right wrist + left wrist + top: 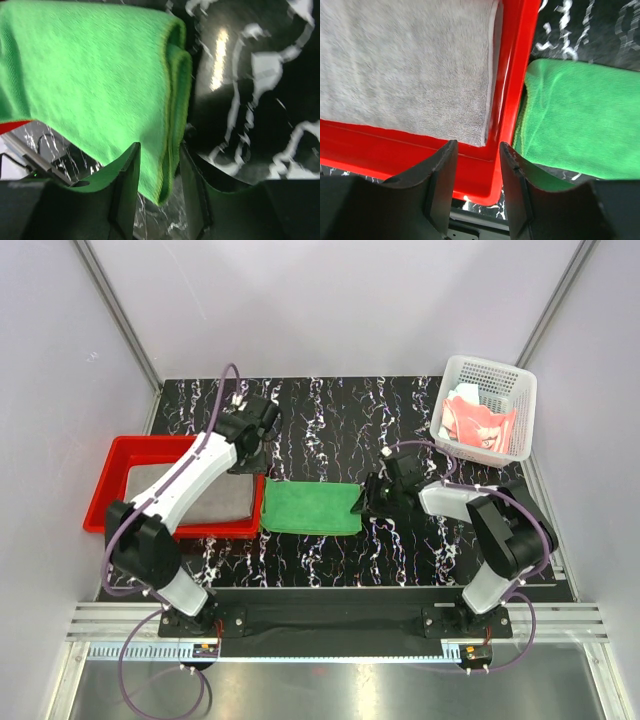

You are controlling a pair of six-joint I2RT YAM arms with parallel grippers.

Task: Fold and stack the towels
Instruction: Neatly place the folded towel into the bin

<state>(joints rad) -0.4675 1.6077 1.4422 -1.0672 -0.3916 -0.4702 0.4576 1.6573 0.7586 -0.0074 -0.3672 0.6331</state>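
Observation:
A folded bright green towel (pixel 312 507) lies flat on the black marbled table, just right of the red tray (pixel 110 485). A folded grey towel (pixel 215 495) lies inside that tray. My left gripper (pixel 256 445) hovers over the tray's right rim (pixel 512 100), open, with nothing between its fingers (pixel 442 175). My right gripper (pixel 362 502) is at the green towel's right edge, open. That towel's folded corner (pixel 167 165) hangs loosely between its jaws. A salmon-pink towel (pixel 478 422) lies crumpled in the white basket (pixel 520 430), with pale cloth beside it.
The white perforated basket stands at the far right corner of the table. The red tray occupies the left side, its right rim touching the green towel (pixel 580 135). Grey walls enclose the table on three sides.

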